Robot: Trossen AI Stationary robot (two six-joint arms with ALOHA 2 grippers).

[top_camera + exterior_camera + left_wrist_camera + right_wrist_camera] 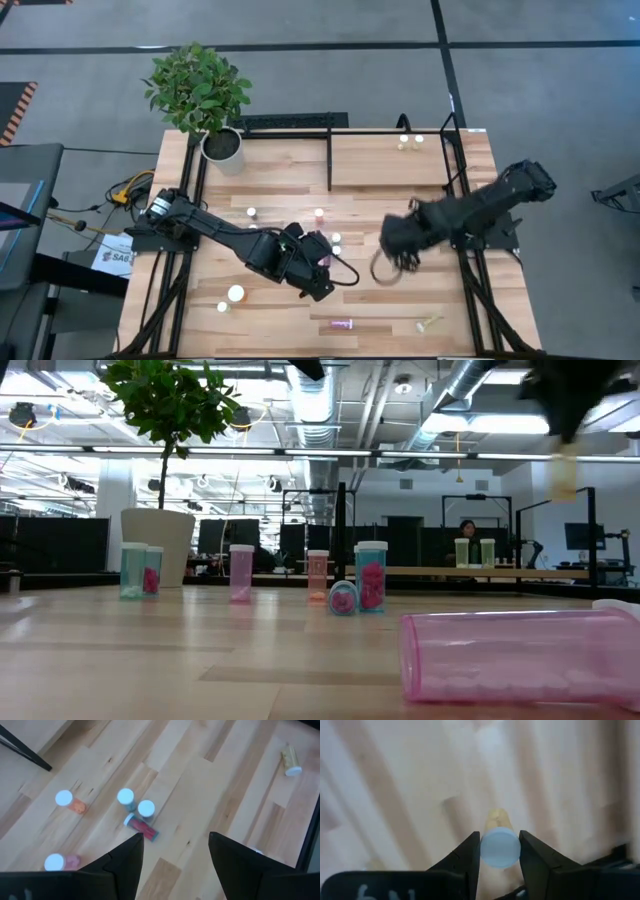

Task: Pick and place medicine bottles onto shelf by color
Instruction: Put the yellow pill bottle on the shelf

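My right gripper [500, 840] is shut on a small yellow medicine bottle [498, 819] with a white cap. It hangs high over the table's right middle [398, 252]; the low view shows the bottle [563, 470] well above the tabletop. My left gripper [175, 840] hovers open over the table's middle [322, 262]. Below it are two upright white-capped bottles [146, 808] and a maroon bottle [141, 826] lying on its side. The shelf [380, 165] at the far edge carries two pale bottles [411, 141] standing on their bases. My right gripper pinches the yellow bottle's white cap [500, 849] between its two fingers, one on either side of the cap. The fingers come from above and point down. The bottle hangs upright below them, lifted clear of the table.
More bottles stand around the table: an orange one [70, 802], a pink one [60, 861] and two at the near left [236, 293]. A pink bottle [343, 324] and a yellow one [430, 323] lie near the front edge. A potted plant [205, 95] stands at the far left.
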